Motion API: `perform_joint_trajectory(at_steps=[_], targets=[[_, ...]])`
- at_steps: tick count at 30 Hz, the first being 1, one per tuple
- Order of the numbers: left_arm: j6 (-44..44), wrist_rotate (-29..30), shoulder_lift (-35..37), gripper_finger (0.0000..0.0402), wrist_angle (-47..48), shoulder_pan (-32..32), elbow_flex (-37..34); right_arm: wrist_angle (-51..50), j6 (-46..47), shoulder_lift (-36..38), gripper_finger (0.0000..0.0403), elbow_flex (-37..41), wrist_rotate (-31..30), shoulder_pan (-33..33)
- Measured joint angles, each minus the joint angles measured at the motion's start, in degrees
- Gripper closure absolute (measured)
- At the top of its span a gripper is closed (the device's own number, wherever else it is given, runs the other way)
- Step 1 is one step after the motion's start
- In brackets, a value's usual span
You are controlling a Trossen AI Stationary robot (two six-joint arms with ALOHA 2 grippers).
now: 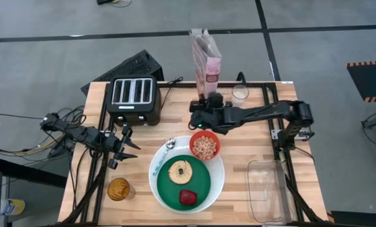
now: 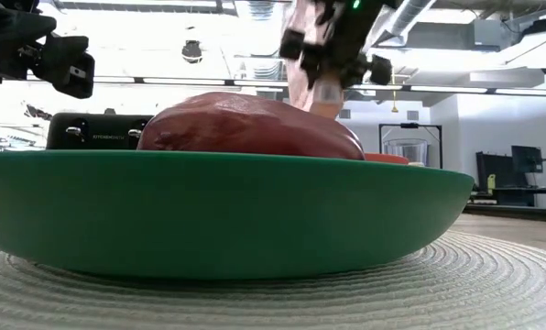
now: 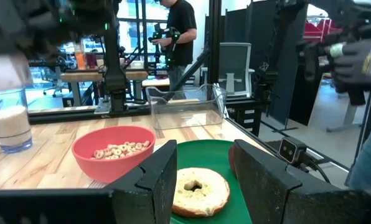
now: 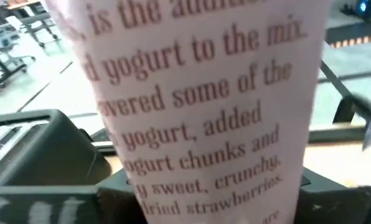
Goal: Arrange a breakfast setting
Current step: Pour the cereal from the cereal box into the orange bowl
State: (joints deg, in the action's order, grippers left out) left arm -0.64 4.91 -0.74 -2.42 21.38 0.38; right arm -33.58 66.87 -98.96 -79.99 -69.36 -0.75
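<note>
The pink cereal box (image 1: pixel 205 60) stands about upright over the table's far edge, with my right gripper (image 1: pixel 205 106) shut on it. It fills the right wrist view (image 4: pixel 198 106). The white plate (image 1: pixel 218 183) carries the green plate (image 1: pixel 200 183), which holds the toasted bagel (image 1: pixel 179 170) and the dark red food item (image 1: pixel 188 197). The red bowl (image 1: pixel 205 146) of cereal rings sits at the plate's far right rim. The spoon (image 1: pixel 164 154) lies on its left rim. My left gripper (image 1: pixel 131 150) is open, left of the plate, facing the bagel (image 3: pixel 198 190). My right gripper pinches the box's lower part (image 4: pixel 142 186) between its two fingers, one on each side. The fingers come level from the table's near side and point toward the far edge. The box is about upright, leaning slightly (image 2: pixel 314 87). I cannot tell whether its bottom touches the table.
A black toaster (image 1: pixel 133 99) stands at the far left. A glass of milk (image 1: pixel 240 93) is right of the box. A glass of orange drink (image 1: pixel 118 188) is at the near left. A clear plastic tub (image 1: pixel 267 189) is at the near right. A person stands in the room beyond (image 3: pixel 179 37).
</note>
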Motion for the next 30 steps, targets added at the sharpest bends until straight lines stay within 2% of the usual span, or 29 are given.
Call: perform_joint_trajectory(at_steps=[7, 19, 23, 26, 30], targets=[[0.0, 0.0, 0.0, 0.0258, 0.0, 0.0, 0.0, 1.3, 8.1, -7.8, 0.0198, 0.0, -2.0, -0.1], [0.0, 0.0, 0.0, 0.0258, 0.0, 0.0, 0.0, 3.2, 15.7, -15.9, 0.0198, 0.0, -2.9, -0.6], [0.0, 0.0, 0.0, 0.0258, 0.0, 0.0, 0.0, 2.7, 15.4, -16.9, 0.0198, 0.1, -2.2, -0.6], [0.0, 0.0, 0.0, 0.0258, 0.0, 0.0, 0.0, 4.0, 13.2, -17.8, 0.0197, -0.1, -3.8, -0.7], [0.0, 0.0, 0.0, 0.0258, 0.0, 0.0, 0.0, 5.6, 12.8, -19.3, 0.0197, 0.0, -2.1, -1.3]])
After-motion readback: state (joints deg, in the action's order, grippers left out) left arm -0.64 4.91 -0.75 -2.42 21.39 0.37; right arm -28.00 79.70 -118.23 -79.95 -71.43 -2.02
